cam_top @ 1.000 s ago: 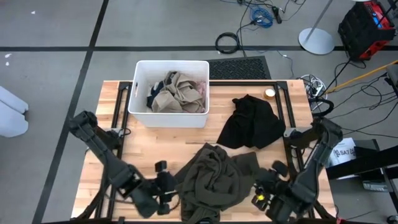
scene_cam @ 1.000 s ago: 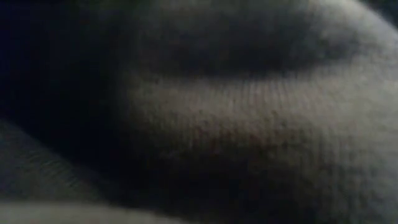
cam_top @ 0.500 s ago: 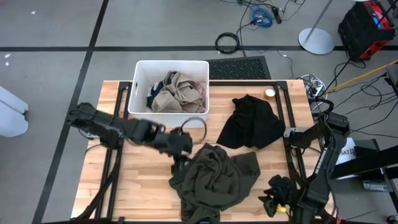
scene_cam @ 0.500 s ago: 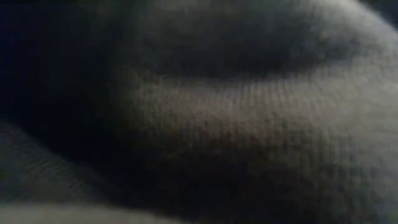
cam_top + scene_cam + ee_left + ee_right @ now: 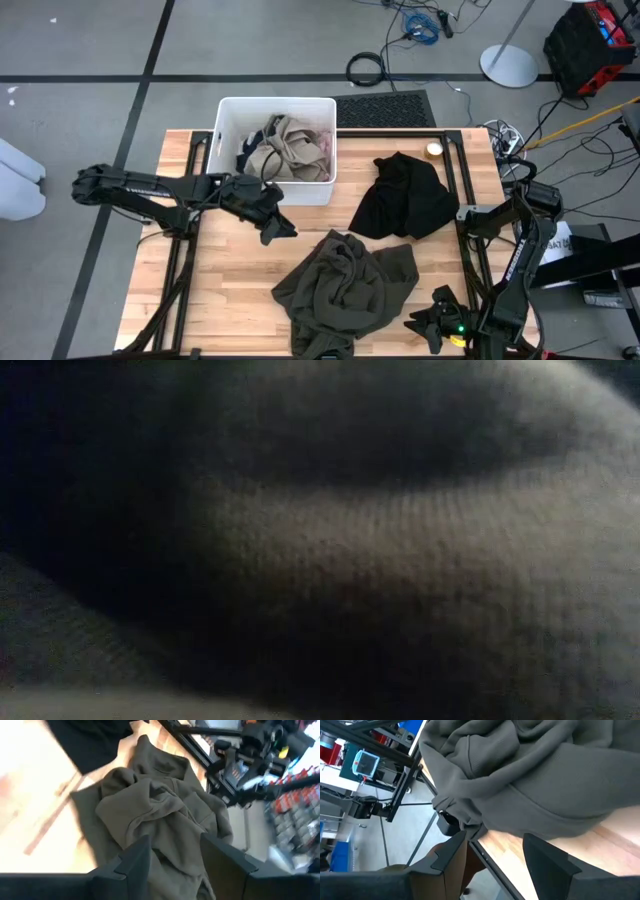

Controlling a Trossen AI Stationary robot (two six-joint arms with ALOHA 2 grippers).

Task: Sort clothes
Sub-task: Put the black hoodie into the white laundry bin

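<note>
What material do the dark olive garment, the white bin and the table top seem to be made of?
Dark olive garment: soft, thick knit fabric, probably cotton fleece; matte, with rounded folds and a ribbed edge.
White bin: probably hard plastic; smooth, straight, even walls.
Table top: wood, perhaps butcher block; pale joined strips with visible grain, light sheen.

1. The left end effector (image 5: 278,226) is hovering over bare worktop (image 5: 230,270), holding nothing.
2. The olive garment (image 5: 345,290) is lying crumpled just beside it.
3. The white bin (image 5: 270,189) is sitting near it, holding tan clothes (image 5: 283,150).
4. The right end effector (image 5: 428,325) is hovering beside the olive garment's far edge.
</note>
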